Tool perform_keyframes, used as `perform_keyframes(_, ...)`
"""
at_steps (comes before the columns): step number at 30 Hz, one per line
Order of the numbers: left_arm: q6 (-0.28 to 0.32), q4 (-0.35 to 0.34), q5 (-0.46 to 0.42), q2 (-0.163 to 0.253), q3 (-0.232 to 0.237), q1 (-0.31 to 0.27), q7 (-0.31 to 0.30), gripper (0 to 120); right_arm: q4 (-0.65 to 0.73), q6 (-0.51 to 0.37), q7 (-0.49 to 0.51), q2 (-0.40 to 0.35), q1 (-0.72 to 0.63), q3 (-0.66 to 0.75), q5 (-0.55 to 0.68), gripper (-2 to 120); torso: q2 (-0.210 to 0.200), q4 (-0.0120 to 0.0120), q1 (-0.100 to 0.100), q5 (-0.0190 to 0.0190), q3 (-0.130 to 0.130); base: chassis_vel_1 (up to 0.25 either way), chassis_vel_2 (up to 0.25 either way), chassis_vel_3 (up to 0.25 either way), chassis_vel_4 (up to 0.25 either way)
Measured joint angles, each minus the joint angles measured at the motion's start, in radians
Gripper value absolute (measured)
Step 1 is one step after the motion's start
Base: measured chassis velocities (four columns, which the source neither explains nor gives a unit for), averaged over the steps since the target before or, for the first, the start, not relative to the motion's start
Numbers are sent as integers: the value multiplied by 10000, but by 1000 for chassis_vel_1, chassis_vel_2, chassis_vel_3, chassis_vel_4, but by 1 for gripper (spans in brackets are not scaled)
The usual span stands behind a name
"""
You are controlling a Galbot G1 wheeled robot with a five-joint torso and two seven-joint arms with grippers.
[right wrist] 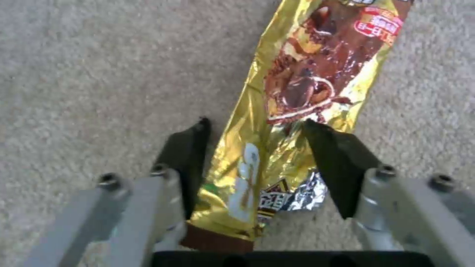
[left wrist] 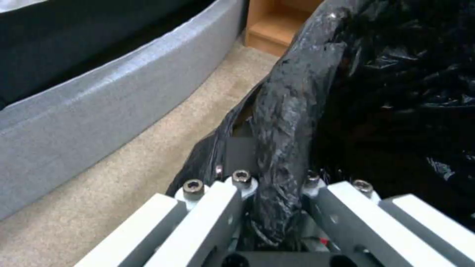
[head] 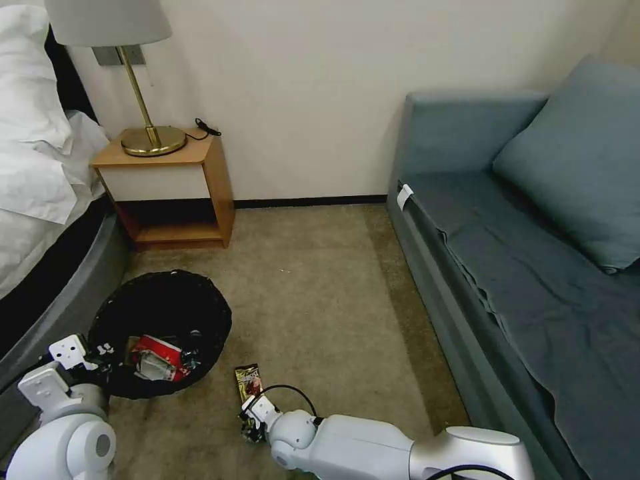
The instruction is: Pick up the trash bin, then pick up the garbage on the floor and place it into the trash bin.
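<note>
Right gripper (right wrist: 255, 128): fingers spread, straddling wrapper (right wrist: 297, 96) on carpet (right wrist: 99, 74).
Left gripper (left wrist: 274, 185): clamped on bin (left wrist: 287, 111) rim.

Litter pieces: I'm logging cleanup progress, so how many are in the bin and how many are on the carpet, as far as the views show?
In the trash bin: at least 2, the red-and-white packet and a clear, shiny crumpled wrapper
On the carpet: 1, the gold-brown snack wrapper, between the right gripper fingers
Total: at least 3
</note>
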Motion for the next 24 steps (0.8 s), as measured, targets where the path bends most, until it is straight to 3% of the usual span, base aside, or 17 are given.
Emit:
perform_keyframes(13, 0, 76, 48, -6, 61, -33, 2, 2, 146, 193, -36, -197, 42, 23, -111, 1, 0, 0, 0, 0, 0, 0, 0, 0, 0)
perform_keyframes(24, -1, 154, 40, 42, 92, -95, 17, 2, 996, 464, 37, -856, 208, 508, -61, 0, 0, 0, 0, 1, 0, 0, 0, 0, 0)
